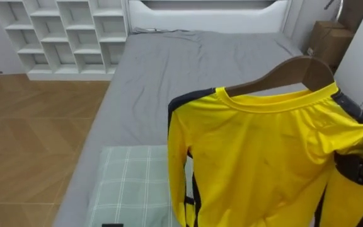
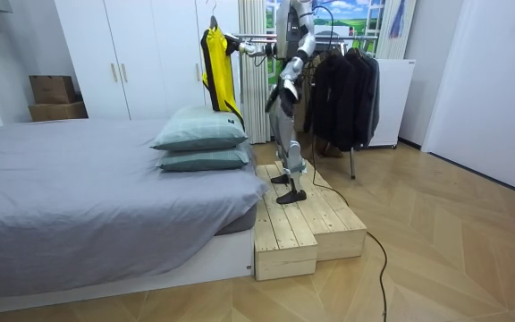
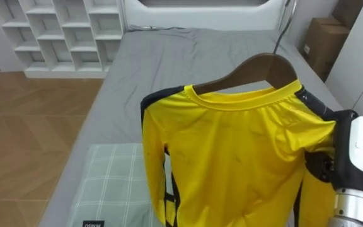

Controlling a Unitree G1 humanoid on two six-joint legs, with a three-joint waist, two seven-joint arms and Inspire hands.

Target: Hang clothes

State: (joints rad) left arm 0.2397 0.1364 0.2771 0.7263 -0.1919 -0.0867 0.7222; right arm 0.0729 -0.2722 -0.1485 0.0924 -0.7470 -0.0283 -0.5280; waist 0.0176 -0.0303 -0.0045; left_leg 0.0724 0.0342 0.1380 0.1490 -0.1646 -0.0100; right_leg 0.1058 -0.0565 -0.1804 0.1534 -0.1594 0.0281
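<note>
A yellow long-sleeved shirt with dark trim hangs on a wooden hanger whose metal hook is free in the air. My right hand is shut on the shirt's shoulder at its right side, holding it up above the bed's pillow end. In the room view the shirt hangs from my outstretched right hand, just left of the clothes rack. My left hand hangs low by my body.
I stand on a wooden platform beside the grey bed. A checked pillow lies below the shirt. Dark garments fill the rack behind me. White shelves and a cardboard box stand beyond the bed.
</note>
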